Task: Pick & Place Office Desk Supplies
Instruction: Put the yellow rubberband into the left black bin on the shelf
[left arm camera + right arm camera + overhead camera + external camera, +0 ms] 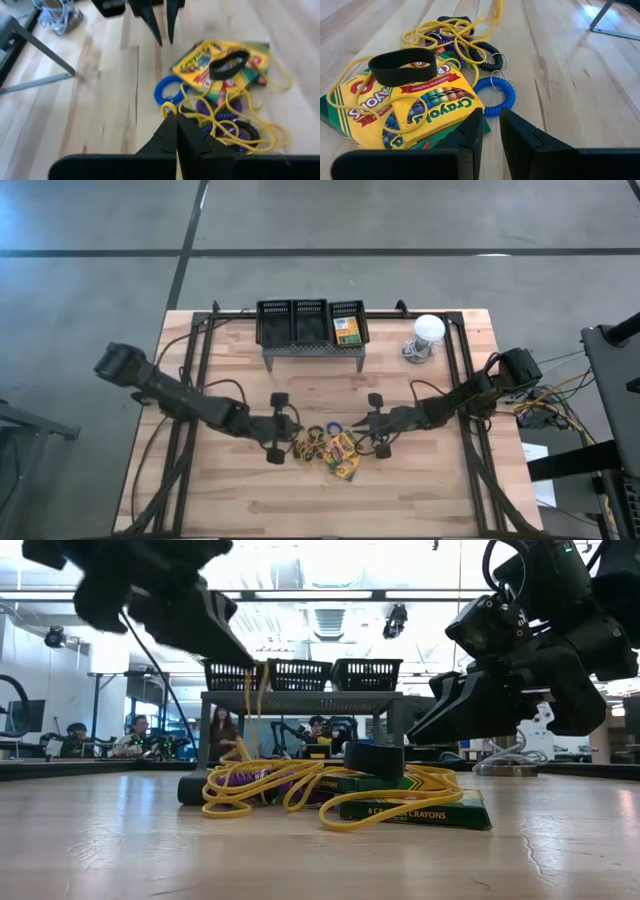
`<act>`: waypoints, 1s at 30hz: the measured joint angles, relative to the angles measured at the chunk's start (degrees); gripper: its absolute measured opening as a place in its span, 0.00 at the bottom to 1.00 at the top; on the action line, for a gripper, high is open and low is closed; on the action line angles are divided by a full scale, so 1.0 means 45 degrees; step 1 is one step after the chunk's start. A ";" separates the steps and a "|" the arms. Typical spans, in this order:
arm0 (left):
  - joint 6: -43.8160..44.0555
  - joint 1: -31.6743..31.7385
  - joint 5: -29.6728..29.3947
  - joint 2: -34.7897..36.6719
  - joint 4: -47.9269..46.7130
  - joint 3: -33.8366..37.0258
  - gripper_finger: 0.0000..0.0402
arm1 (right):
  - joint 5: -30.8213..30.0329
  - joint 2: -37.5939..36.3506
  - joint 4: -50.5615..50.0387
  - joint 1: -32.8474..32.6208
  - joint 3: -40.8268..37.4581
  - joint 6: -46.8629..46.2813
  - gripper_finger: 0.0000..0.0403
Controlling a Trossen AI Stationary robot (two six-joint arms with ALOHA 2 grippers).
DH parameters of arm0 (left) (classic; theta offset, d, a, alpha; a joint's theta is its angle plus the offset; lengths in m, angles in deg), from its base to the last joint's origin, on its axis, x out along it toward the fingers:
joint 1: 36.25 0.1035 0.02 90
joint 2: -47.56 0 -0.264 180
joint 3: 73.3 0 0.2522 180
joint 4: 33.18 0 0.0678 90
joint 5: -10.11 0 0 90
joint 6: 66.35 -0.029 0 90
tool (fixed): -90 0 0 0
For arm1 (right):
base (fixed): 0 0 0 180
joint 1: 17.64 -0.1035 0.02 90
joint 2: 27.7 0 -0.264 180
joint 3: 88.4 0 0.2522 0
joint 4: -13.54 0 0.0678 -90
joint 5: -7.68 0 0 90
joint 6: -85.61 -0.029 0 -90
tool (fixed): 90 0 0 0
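Supplies heaped mid-table, one box up in the stand

Below me two yellow-and-green crayon boxes (415, 107) lie flat, overlapping, one partly under the other. A black band (402, 65) rests on the top box. Yellow rubber bands (250, 107) loop loosely over and around the boxes. Just beside them lie a blue coil ring (496, 95), a purple coil (220, 111) and a black coil (487, 52). Another crayon box (346, 330) sits in the stand's right compartment

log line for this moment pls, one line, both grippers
left gripper: shut on yellow rubber band, lifted over pile | right gripper: slightly open, empty, low beside crayon box | tray on stand: one crayon box inside
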 joint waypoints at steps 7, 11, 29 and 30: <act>-0.0343 -0.0074 -0.2515 0.1208 -0.0006 -0.0420 0.00 | 0.0000 0.0000 -0.0003 0.0000 0.0000 0.0004 0.15; -0.1488 0.0155 -0.3770 0.1974 -0.0021 -0.1374 0.00 | 0.0000 0.0000 0.0031 0.0005 0.0000 0.0005 0.15; -0.4450 0.7189 -0.4372 0.2637 -0.4539 -0.6089 0.00 | 0.0000 0.0000 -0.0040 0.0000 0.0000 -0.0071 0.15; -0.4329 0.7715 -0.4138 0.2610 -0.4532 -0.5926 0.00 | 0.0000 0.0000 -0.0040 0.0000 0.0000 -0.0085 0.15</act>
